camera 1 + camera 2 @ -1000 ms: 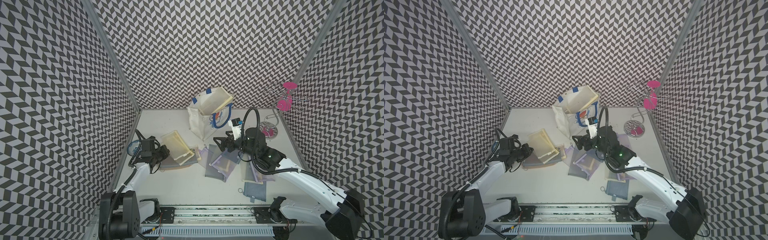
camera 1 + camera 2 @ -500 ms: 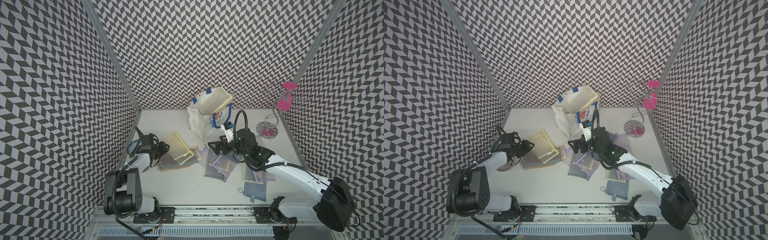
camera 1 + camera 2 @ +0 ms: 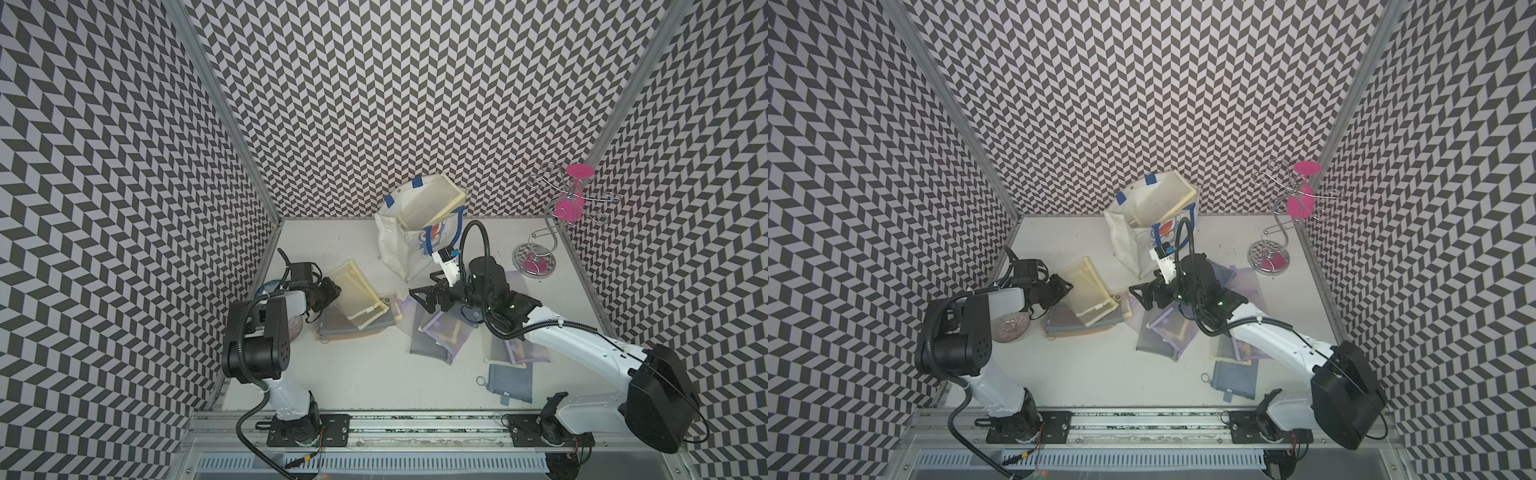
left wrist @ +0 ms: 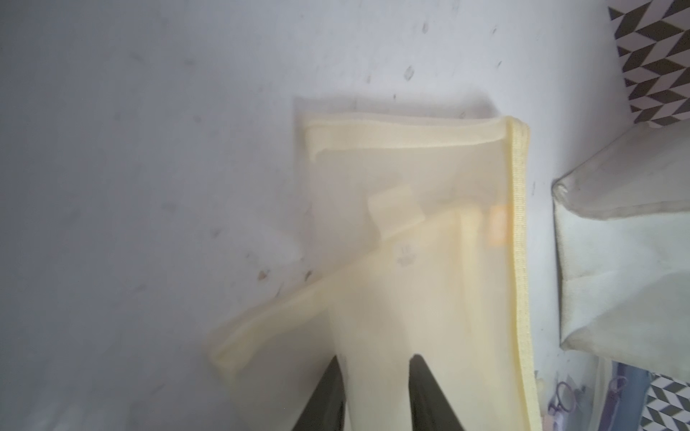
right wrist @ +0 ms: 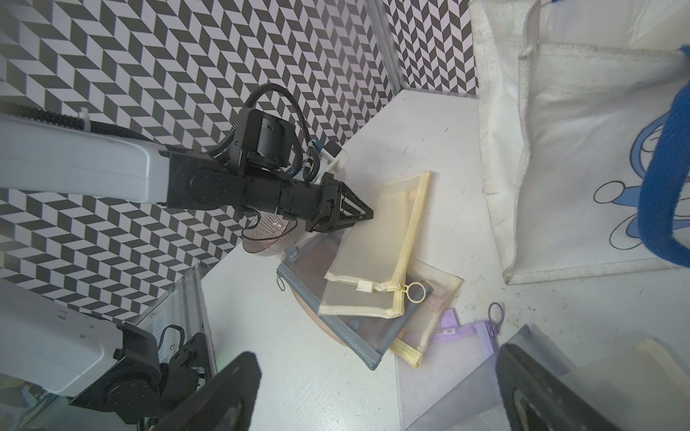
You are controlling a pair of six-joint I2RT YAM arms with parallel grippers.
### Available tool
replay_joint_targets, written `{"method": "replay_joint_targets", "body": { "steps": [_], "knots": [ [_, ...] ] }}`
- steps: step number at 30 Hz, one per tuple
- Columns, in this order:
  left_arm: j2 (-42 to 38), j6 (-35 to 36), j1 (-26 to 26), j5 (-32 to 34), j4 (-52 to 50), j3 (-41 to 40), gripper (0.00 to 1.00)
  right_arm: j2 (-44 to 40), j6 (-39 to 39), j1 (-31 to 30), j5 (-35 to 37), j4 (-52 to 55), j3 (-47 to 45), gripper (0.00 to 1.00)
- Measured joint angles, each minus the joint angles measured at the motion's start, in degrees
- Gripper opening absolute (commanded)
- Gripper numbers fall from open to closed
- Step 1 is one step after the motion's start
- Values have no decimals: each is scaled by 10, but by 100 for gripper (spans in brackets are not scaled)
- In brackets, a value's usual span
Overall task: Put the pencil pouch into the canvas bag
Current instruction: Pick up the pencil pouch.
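A yellow mesh pencil pouch (image 3: 353,291) (image 3: 1090,291) lies on a stack of other pouches at the left of the table, its left end raised. My left gripper (image 3: 330,291) (image 3: 1065,286) (image 5: 367,215) is partly open at that raised end; in the left wrist view a fold of the pouch (image 4: 410,261) fills the gap at the left gripper (image 4: 375,358). The canvas bag (image 3: 399,245) (image 3: 1125,241) (image 5: 560,149) stands open at the back centre. My right gripper (image 3: 424,297) (image 3: 1142,297) hangs open over the middle pouches, holding nothing.
A grey pouch (image 3: 349,328) lies under the yellow one. Purple and grey pouches (image 3: 436,332) are spread mid-table, a blue-grey one (image 3: 509,378) near the front. A ribbed bowl (image 3: 1009,328) sits by the left wall, a pink wire stand (image 3: 536,262) at back right.
My left gripper has shifted right onto the yellow pouch's end and opened, while that arm folded upward. My right gripper has swung a little left, staying open.
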State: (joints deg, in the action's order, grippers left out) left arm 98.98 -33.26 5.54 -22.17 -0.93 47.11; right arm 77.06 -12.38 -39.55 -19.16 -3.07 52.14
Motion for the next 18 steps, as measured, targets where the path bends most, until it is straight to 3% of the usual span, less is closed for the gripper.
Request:
{"method": "replay_joint_targets", "body": {
  "steps": [3, 10, 15, 18],
  "knots": [
    [15, -8, -10, 5, 13, 5, 0, -5, 4, 1, 2, 0, -2, 99],
    [-28, -6, -21, 14, 19, -21, 0, -49, 7, 8, 19, 4, -21, 99],
    [-163, 8, -25, -20, 23, -50, 0, -60, -19, 38, 10, 31, -13, 99],
    [-242, 30, -56, -44, 26, -46, 0, -59, -51, 68, -24, 39, -7, 99]
  ]
}}
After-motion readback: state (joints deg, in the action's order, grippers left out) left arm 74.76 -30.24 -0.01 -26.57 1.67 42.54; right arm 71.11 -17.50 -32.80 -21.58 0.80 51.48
